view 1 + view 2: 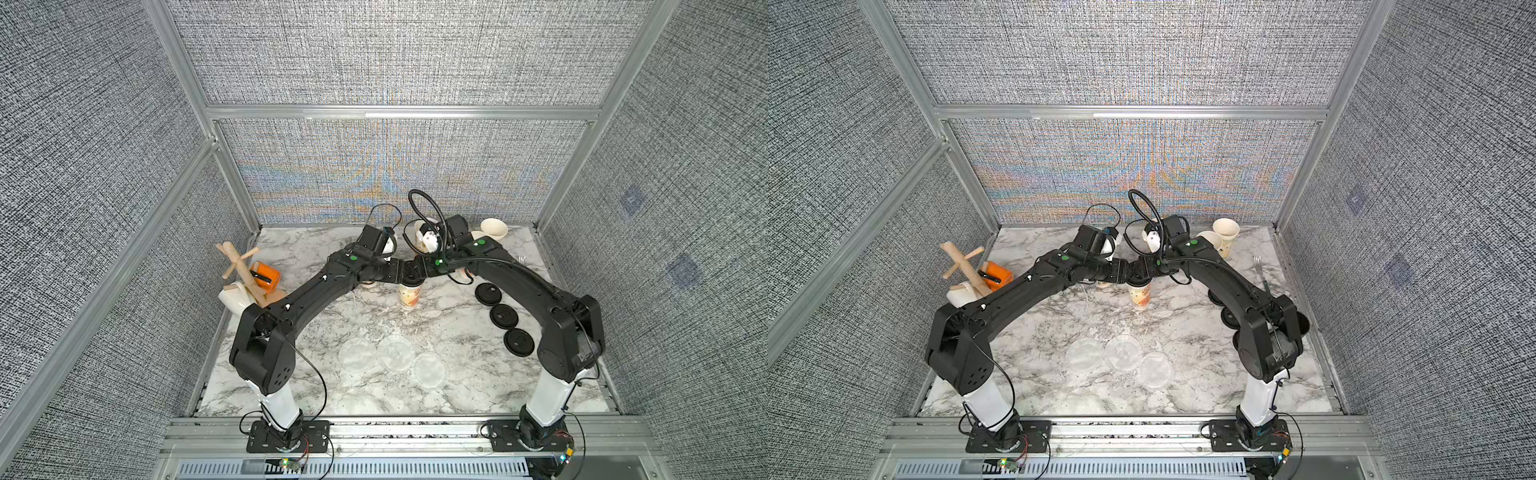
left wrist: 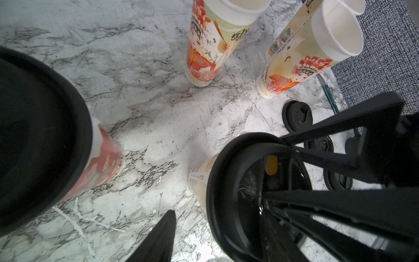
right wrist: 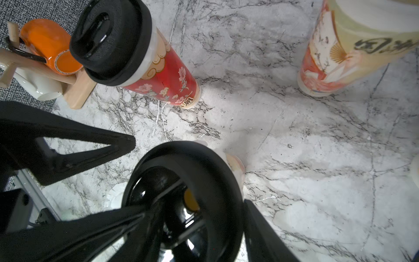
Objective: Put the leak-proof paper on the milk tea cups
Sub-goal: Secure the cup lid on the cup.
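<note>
In both top views the two arms meet over a printed milk tea cup (image 1: 409, 297) (image 1: 1140, 297) that wears a black lid (image 3: 181, 181). A whitish edge of leak-proof paper (image 3: 112, 197) shows under that lid. My left gripper (image 1: 404, 272) is open, one finger (image 2: 161, 238) standing clear of the rim. My right gripper (image 1: 419, 269) is open too, one finger (image 3: 260, 233) beside the lid. A second lidded cup (image 3: 163, 79) stands nearby. Unlidded cups (image 2: 210, 45) (image 2: 294, 63) stand behind. Three loose paper discs (image 1: 355, 353) (image 1: 395, 351) (image 1: 430, 369) lie at the front.
Three spare black lids (image 1: 490, 293) (image 1: 503, 316) (image 1: 518, 341) lie in a row under the right arm. A wooden mug tree (image 1: 245, 270) with an orange mug (image 1: 266, 274) and a white mug (image 1: 235, 297) stands at the left. A fork (image 1: 1258, 266) lies at the right.
</note>
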You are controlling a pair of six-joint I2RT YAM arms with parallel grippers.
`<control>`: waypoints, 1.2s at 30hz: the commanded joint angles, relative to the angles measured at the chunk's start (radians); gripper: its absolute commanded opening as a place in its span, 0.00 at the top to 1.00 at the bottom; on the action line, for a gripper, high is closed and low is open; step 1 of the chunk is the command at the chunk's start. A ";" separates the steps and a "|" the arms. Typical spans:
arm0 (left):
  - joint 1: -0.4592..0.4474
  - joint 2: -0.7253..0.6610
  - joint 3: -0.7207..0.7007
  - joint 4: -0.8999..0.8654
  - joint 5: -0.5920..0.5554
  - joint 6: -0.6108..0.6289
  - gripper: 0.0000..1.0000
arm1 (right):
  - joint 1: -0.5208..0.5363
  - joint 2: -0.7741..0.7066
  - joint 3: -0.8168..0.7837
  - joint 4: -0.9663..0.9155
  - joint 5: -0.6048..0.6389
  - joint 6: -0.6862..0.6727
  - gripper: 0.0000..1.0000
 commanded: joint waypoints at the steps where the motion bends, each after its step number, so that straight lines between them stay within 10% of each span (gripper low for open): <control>1: 0.000 0.002 -0.010 -0.219 -0.020 0.039 0.40 | 0.000 0.003 -0.037 -0.037 0.070 -0.007 0.48; 36: 0.009 -0.024 0.058 -0.149 -0.051 -0.040 0.43 | -0.009 -0.025 -0.137 -0.031 0.129 -0.007 0.52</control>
